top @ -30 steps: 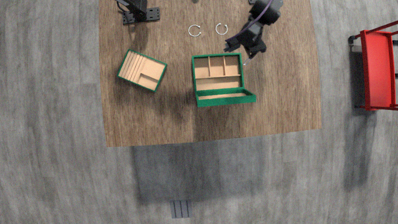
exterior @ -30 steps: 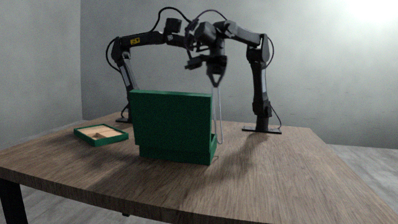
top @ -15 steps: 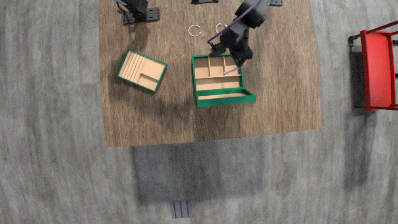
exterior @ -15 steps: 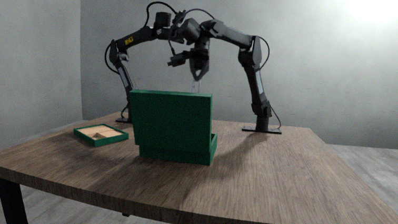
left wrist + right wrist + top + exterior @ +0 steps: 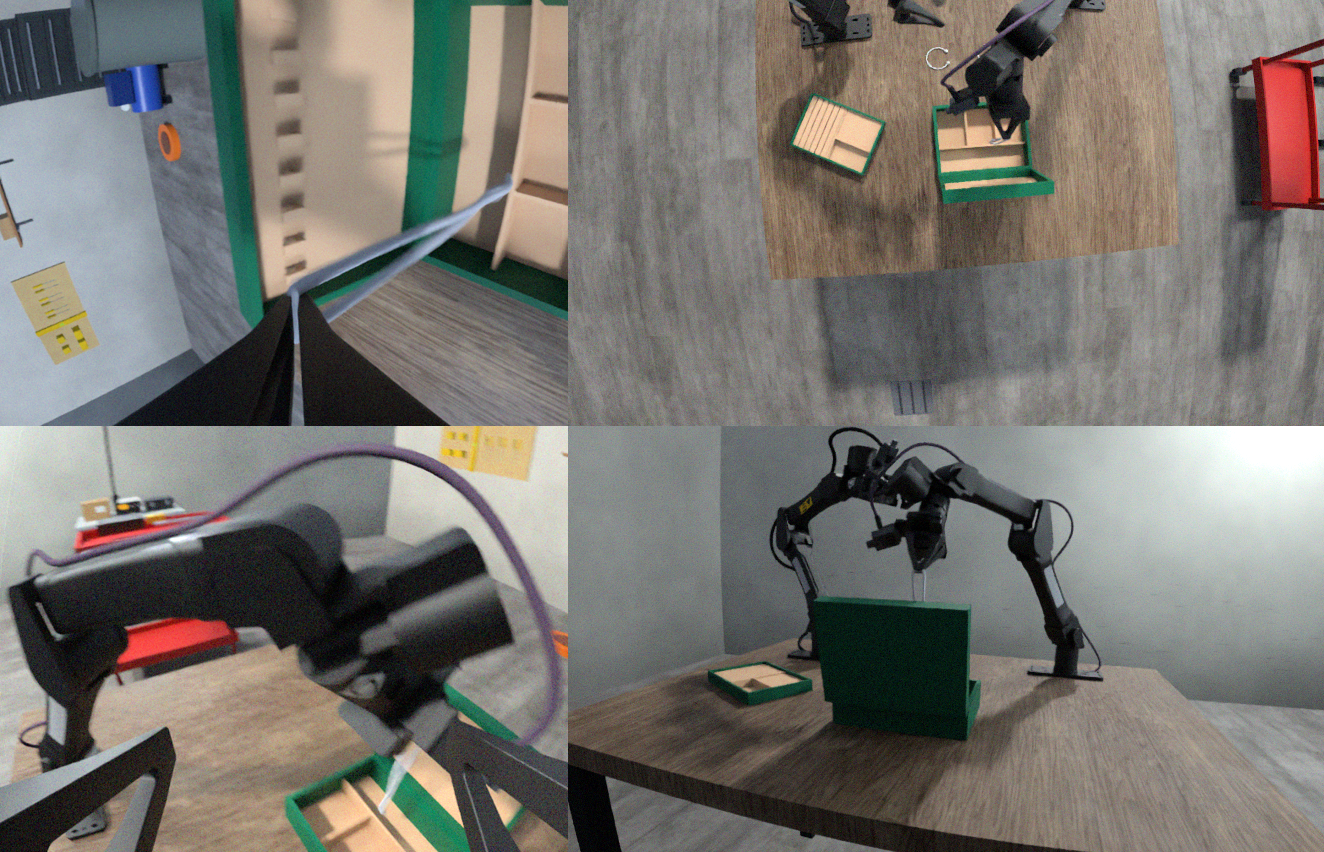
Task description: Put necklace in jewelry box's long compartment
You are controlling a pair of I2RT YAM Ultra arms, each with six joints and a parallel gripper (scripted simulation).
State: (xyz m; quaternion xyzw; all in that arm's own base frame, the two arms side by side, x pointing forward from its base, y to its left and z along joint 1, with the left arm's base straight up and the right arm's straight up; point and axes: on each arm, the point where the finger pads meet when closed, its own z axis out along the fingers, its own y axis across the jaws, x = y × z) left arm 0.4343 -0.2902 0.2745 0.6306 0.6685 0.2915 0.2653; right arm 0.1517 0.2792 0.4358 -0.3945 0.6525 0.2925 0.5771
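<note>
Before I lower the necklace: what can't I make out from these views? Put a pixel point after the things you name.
- Box interior (image 5: 898,658), exterior view: hidden behind the raised lid.
- Whether the necklace's (image 5: 997,140) (image 5: 919,586) (image 5: 403,239) (image 5: 395,781) low end touches the divider, left wrist view: contact indistinct.
- Second bangle, top view: possibly under the left arm (image 5: 1009,68).
- Right gripper's fingertips, exterior view: lost among dark arm parts.

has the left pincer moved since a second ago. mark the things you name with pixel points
Yes: in the top view, the left pincer (image 5: 1006,136) (image 5: 919,569) (image 5: 297,309) (image 5: 424,710) went leftward and down the picture, staying over the jewelry box's compartments.
</note>
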